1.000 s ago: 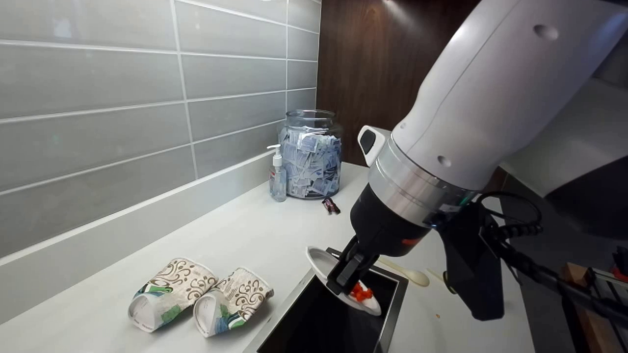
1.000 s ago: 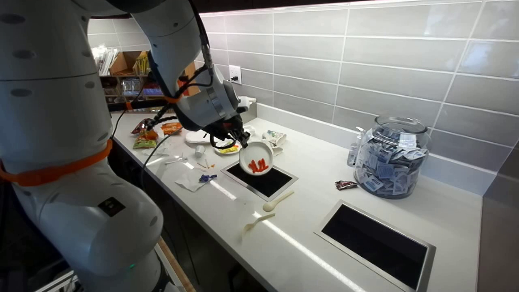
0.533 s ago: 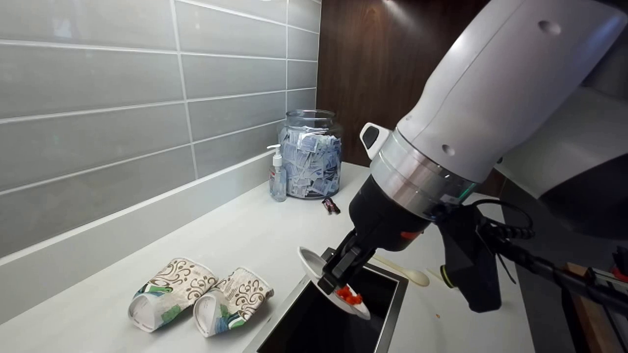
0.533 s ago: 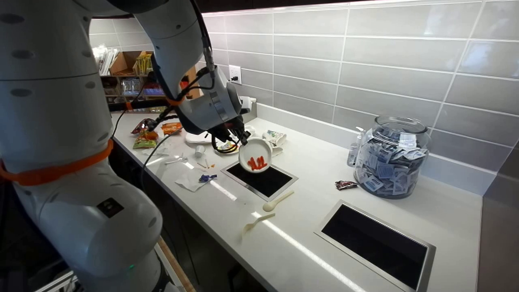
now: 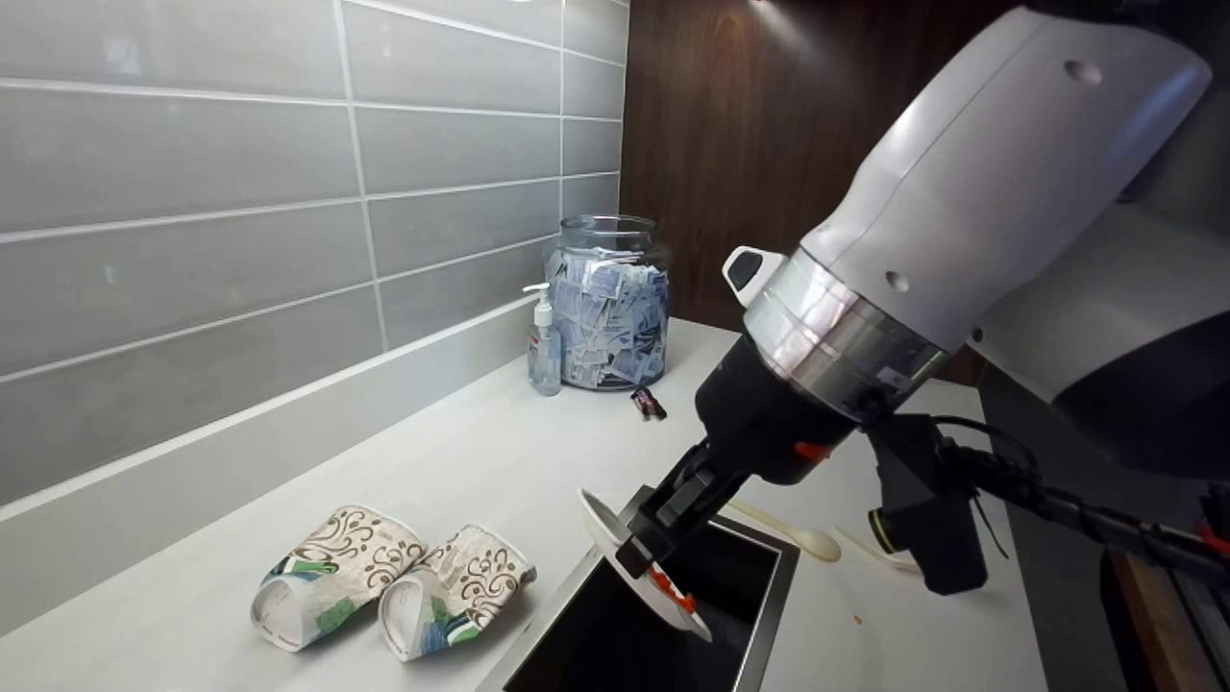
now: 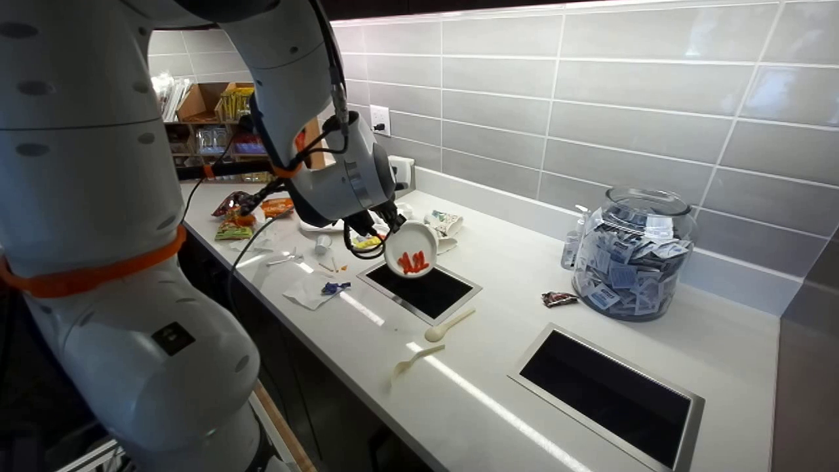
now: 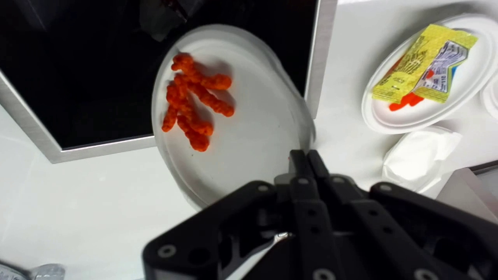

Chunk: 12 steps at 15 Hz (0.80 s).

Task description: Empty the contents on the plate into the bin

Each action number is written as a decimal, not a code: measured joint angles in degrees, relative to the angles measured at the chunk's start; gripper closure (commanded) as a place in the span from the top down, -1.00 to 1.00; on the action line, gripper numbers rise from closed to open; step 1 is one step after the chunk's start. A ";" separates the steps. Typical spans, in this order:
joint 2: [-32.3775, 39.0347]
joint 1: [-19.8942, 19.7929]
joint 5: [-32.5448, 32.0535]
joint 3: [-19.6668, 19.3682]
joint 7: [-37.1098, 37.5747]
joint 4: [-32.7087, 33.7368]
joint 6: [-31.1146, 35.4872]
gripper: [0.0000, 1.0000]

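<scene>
In an exterior view the plate stands almost edge-on, steeply tilted above the bin, and only part of the scraps shows; the wrist view gives them whole, lying on the plate's lower half. The pincer is clenched on the plate's edge. Only the wrist view catches a pale thing down in the bin, too dim to name. It also shows best another plate, carrying a yellow packet and red bits. The bin lies between the long edges of the surface; a further recess, near the surface's short edge, appears only in an exterior view. The jar stands near the surface's corner by the wall in both exterior views. Two crumpled cups toward the wall edge lie unhidden in an exterior view; elsewhere the plate covers part of one.
</scene>
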 measured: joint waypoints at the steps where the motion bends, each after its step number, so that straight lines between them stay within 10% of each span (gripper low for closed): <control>1: 0.03 -0.16 0.15 0.00 -0.01 -0.36 1.16 -0.99; 12: 0.50 -2.12 3.57 0.25 -3.52 -3.99 14.55 -0.99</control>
